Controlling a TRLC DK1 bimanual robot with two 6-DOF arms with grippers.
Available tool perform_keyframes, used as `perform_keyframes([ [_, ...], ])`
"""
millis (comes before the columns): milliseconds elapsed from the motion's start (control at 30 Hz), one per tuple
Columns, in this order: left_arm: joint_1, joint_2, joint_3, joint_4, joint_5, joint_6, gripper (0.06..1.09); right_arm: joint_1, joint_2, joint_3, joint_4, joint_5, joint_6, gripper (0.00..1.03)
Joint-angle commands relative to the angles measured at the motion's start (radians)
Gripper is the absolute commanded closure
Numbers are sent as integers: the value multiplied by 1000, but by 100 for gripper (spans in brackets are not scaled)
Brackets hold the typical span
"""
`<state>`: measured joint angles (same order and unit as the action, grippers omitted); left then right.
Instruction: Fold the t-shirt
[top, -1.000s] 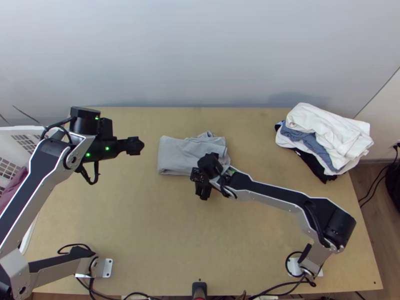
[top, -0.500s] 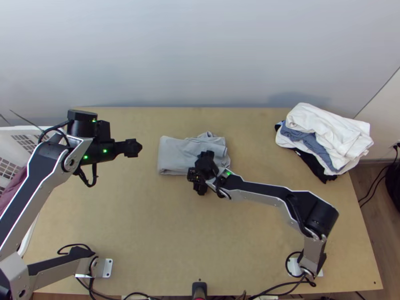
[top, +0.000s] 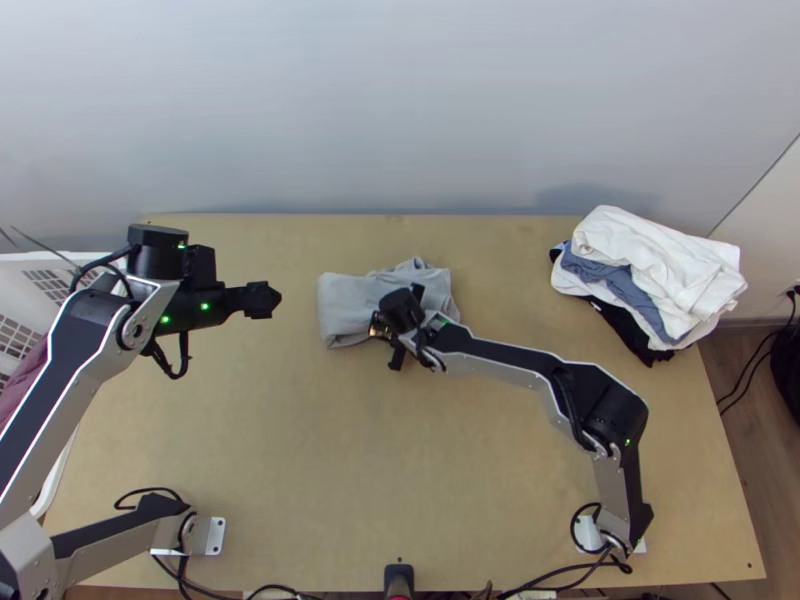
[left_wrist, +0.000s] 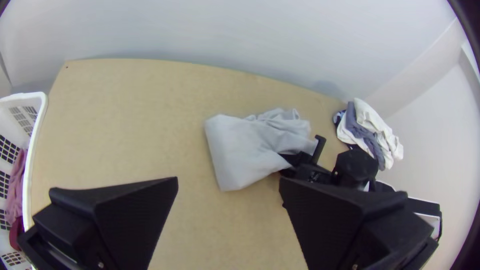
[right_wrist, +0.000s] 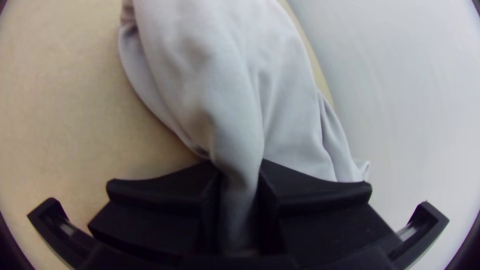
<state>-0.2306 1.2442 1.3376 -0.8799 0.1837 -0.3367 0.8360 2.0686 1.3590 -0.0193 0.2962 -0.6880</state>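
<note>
A rumpled, folded grey t-shirt lies lengthwise across the surface. The right arm, nearer, pinches its near side in almost-closed jaws, cloth stretching beyond; the left arm holds empty, wide-spread jaws off its left end.

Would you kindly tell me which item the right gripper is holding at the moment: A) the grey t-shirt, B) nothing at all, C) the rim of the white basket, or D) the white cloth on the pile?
A: the right gripper has a ridge of the grey t-shirt pinched between its fingers.
</note>
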Motion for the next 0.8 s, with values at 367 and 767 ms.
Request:
perform_keyframes([
  [367, 4, -40, -21, -13, 3, -4, 10, -137, -364, 23, -22, -2, 193, 100],
  [767, 5, -83, -57, -51, 2, -30, 10, -459, -702, 9, -28, -17, 235, 100],
])
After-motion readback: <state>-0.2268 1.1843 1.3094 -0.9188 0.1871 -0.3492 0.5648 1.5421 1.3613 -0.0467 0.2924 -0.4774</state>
